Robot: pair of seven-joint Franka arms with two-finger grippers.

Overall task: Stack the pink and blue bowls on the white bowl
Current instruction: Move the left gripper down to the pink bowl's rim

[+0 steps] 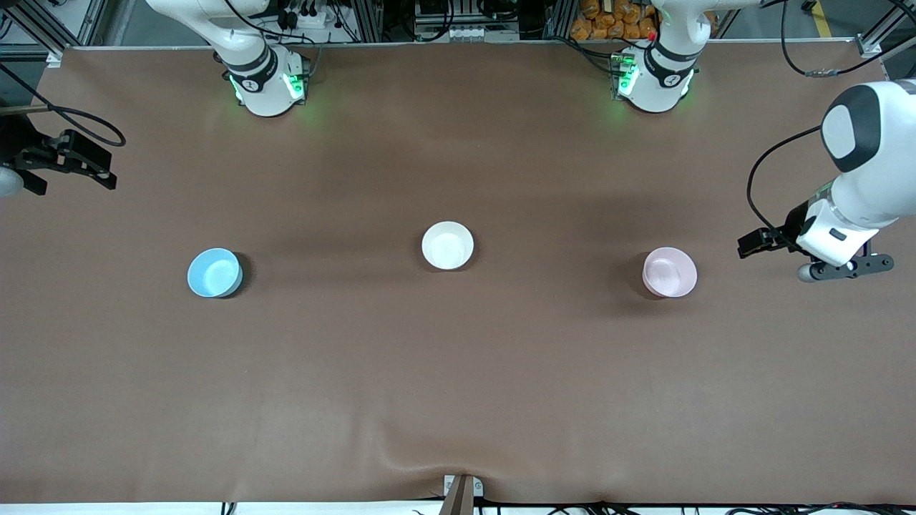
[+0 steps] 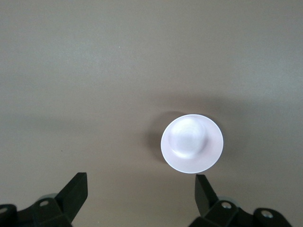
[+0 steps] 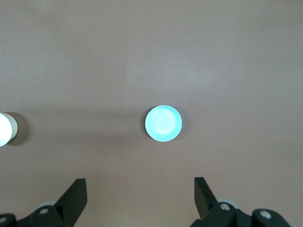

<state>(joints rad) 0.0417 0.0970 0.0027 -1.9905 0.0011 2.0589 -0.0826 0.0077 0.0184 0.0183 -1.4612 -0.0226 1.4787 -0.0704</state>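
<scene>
Front view, counter point(image 1: 458, 372): a brown mat is laid across the whole surface; a small crease is seen at the edge nearest the camera.
Front view, room: aluminium framing and cables are seen along the edge where the two arm bases stand.
Front view, bowls: the white bowl point(image 1: 448, 245) is set mid-counter; the blue bowl point(image 1: 214, 272) lies toward the right arm's end, the pink bowl point(image 1: 670, 272) toward the left arm's end. All three are well apart and upright.
Front view, left gripper point(image 1: 844, 270): held over the counter's left-arm end, near the pink bowl, not touching it.
Front view, right gripper point(image 1: 68, 161): held at the right-arm end, well apart from the blue bowl.
Left wrist view: the fingers point(image 2: 73, 194) are spread wide and empty; the pink bowl point(image 2: 191, 143) is seen below, nearer one finger.
Right wrist view: the fingers point(image 3: 75, 196) are spread wide and empty; the blue bowl point(image 3: 163, 123) is seen below, the white bowl point(image 3: 5, 128) at the frame's edge.
</scene>
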